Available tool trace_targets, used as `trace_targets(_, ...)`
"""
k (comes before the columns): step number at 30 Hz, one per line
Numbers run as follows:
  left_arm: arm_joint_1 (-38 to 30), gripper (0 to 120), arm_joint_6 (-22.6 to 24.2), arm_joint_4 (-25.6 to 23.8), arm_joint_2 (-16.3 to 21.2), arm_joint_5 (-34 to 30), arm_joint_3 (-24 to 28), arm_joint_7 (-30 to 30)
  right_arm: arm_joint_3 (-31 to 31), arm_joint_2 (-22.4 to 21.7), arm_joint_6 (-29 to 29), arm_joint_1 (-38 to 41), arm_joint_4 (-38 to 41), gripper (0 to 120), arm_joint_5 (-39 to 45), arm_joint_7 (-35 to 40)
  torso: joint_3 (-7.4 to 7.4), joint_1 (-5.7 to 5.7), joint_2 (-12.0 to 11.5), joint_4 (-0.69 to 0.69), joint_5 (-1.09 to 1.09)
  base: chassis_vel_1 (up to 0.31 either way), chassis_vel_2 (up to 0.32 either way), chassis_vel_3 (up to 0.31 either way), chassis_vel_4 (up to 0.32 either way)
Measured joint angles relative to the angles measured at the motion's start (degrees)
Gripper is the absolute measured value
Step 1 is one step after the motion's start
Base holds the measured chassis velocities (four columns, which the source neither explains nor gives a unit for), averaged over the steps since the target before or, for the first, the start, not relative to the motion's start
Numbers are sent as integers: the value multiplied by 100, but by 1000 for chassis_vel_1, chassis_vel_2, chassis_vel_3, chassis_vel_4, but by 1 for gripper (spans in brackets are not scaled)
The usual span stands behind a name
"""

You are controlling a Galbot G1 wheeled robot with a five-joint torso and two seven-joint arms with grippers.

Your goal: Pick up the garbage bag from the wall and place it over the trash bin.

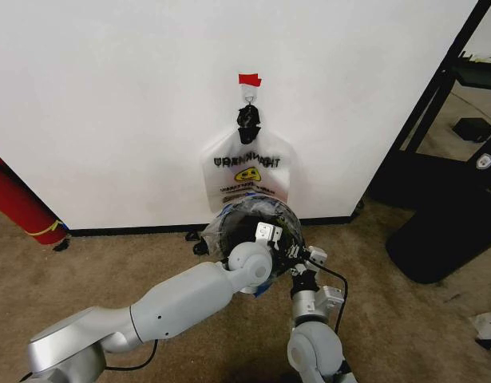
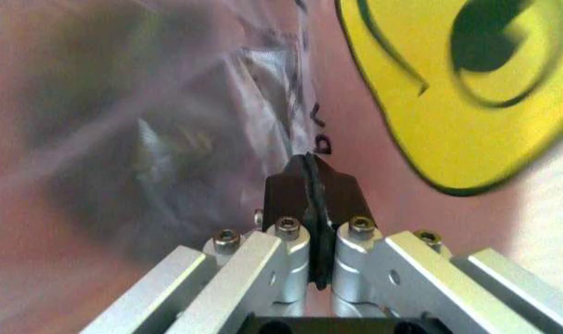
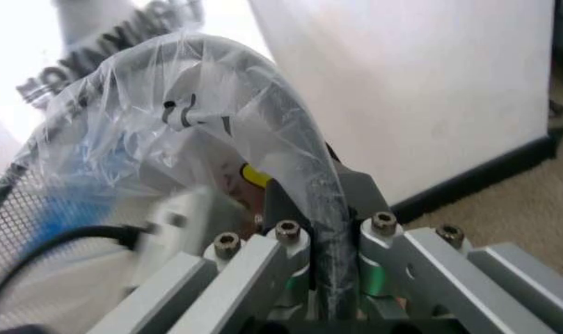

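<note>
The garbage bag point(image 1: 226, 231) is clear plastic and lies draped over the black trash bin point(image 1: 247, 214) on the carpet at the foot of the white wall point(image 1: 109, 96). My left gripper point(image 1: 271, 234) is down inside the bin's mouth; in the left wrist view the left gripper point(image 2: 309, 177) is shut on the garbage bag point(image 2: 170, 139), close to its yellow smiley point(image 2: 448, 83). My right gripper point(image 1: 302, 257) is just right of it. In the right wrist view the right gripper point(image 3: 324, 202) is shut on the garbage bag point(image 3: 123, 111) where it covers the bin rim point(image 3: 286, 104). A blue patch point(image 3: 63, 202) shows through the plastic.
A second smiley bag point(image 1: 247, 171) hangs from a hook under red tape point(image 1: 249, 80) on the wall, right above the bin. A red cylinder point(image 1: 21, 203) leans at the left. Black furniture point(image 1: 437, 231) stands to the right. Brown carpet point(image 1: 109, 271) lies open on the left.
</note>
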Motion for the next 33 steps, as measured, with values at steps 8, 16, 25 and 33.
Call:
trace_targets(8,158,0,-118,-905,463,-110,-276,-28,214,67,-164,161,-108,1,798,329,0,0,0,0,0,0,0,0,0)
trace_targets(16,858,0,-500,-1941,944,186,-937,238,419,79,-430,255,-52,1,1567,660,0,0,0,0,-1,0,0,0,0)
trace_targets(25,1975,0,-1232,-2792,1172,455,-2266,820,494,114,-584,306,-91,1,1928,836,0,0,0,1,0,0,0,0,0)
trace_targets(33,2615,21,-1716,-3032,1415,-85,-3347,1290,490,83,-585,273,-54,1,1966,792,0,0,0,0,-1,0,0,0,0)
